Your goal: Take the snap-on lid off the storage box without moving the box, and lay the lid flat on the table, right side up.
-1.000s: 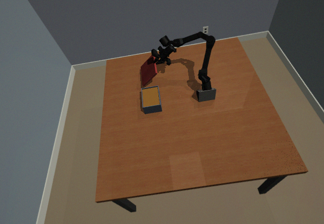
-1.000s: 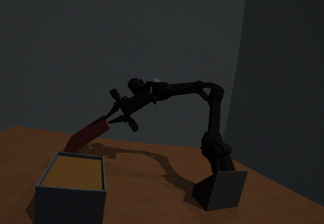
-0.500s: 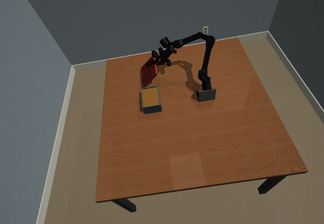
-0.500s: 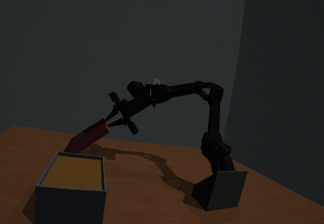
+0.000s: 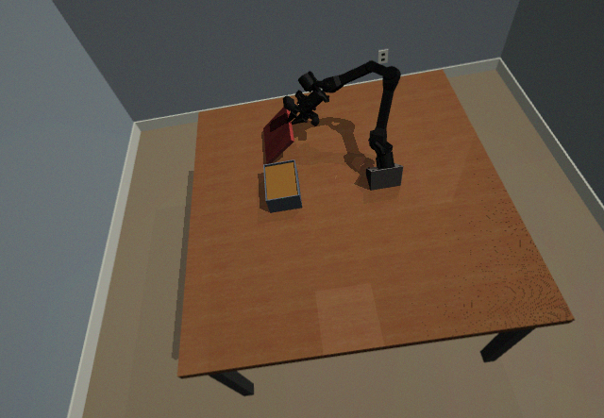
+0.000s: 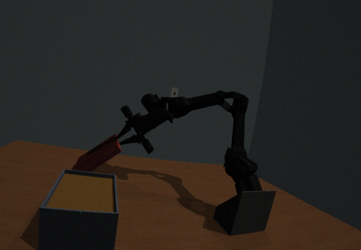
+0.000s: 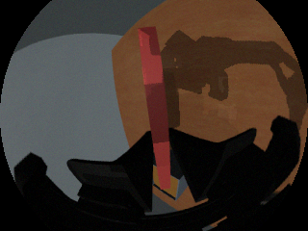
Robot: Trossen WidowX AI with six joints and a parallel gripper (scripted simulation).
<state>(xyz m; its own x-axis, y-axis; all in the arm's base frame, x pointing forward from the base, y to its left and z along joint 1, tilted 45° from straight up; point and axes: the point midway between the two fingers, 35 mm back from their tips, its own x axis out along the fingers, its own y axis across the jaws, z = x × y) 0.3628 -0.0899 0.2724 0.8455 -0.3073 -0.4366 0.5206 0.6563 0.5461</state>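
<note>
- The claw [image 5: 291,120] [image 6: 118,141] [image 7: 161,166] is clamped on the red lid [image 5: 278,136] [image 6: 97,154] [image 7: 156,108], gripping it by one edge.
- The lid is off the storage box [image 5: 283,204] [image 6: 78,229] [image 7: 180,187] and held at a steep tilt, its gripped edge raised and its far edge sloping down toward the table [image 5: 341,258] [image 6: 151,218] [image 7: 202,24].
- Whether the low edge touches the table cannot be told.
- In the top view the lid is near the box, just beyond the short side that faces the wall [image 5: 293,28] [image 6: 116,52] with the outlet [image 5: 382,56] [image 6: 174,92].
- The box stands upright on the table, blue-gray on the outside, its top uncovered and an orange-yellow surface showing within the rim.
- The black arm [image 5: 386,106] [image 6: 238,130] rises from a gray base [image 5: 390,179] [image 6: 256,212], bends over at its elbow and reaches across to the lid, with the claw angled downward.
- The base stands on the table well apart from the box.
- Shadows of the arm fall across the wood between the base and the lid.
- The lid is not lying flat.
</note>
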